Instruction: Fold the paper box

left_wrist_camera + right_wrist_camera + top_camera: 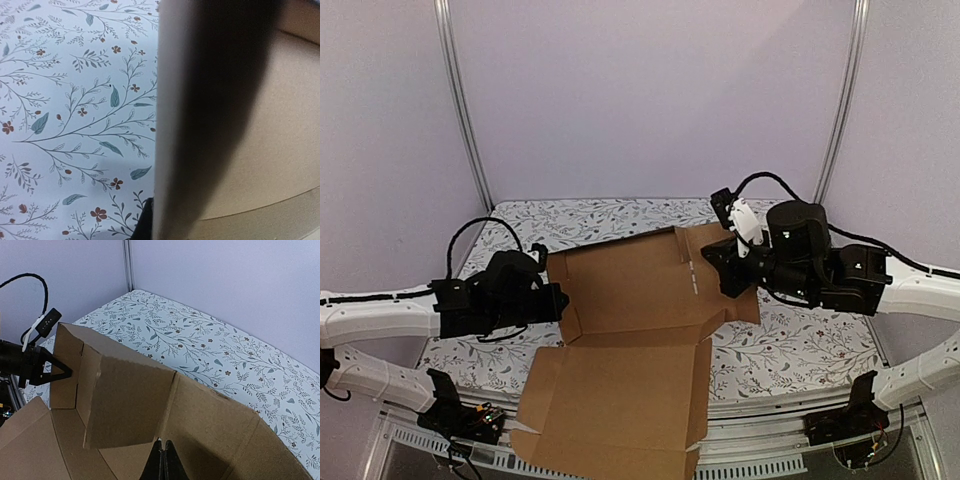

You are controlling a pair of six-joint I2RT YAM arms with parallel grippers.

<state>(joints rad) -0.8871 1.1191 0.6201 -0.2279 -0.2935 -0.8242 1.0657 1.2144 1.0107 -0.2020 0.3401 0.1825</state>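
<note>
You're looking at a plain brown paper box (630, 290), the same raw cardboard tone all over and going darker where the folds sit in shade. The table cover (790, 345) under it is off-white with a leafy sprig print: teal-grey leaves, thin dark stems and tiny rust-red flowers. The walls (650, 90) are a flat pale lilac, with silvery metal posts (465, 100) in the corners. Your arms (380, 315) are white on the long links and black at the wrist ends, with black cables (470, 235) looping off them.
</note>
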